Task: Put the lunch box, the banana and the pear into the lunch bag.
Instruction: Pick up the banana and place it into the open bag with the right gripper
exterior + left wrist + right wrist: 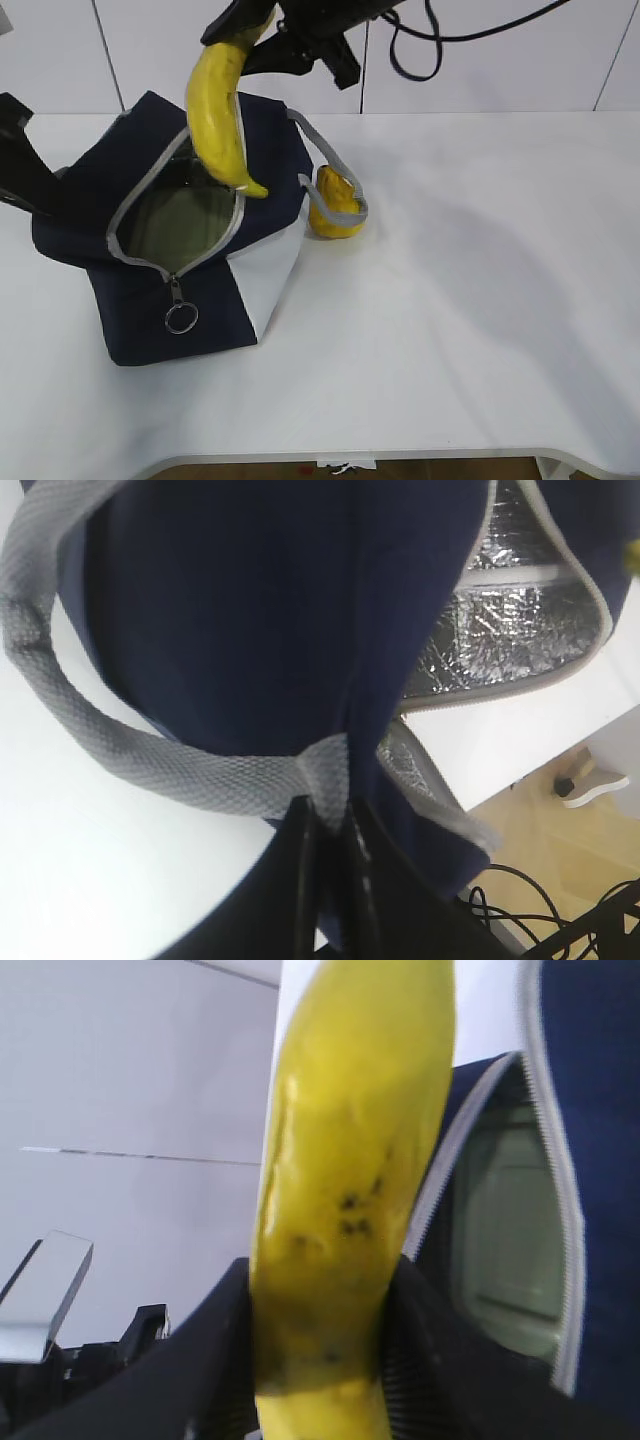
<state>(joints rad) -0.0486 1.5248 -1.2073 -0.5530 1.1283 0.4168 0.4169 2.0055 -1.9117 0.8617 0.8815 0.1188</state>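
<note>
While the left gripper (330, 880), jaws pinched on the lunch bag (120, 200), steadies it, the right gripper (320, 1360), clamping the banana (218, 110) above the opening, should next lower it in.

No text, label, brand, number or sign can be read in any of the views. The lunch bag (150, 250) shows only plain navy and white fabric, and the banana (220, 105) above its opening bears nothing but small brown specks.
</note>
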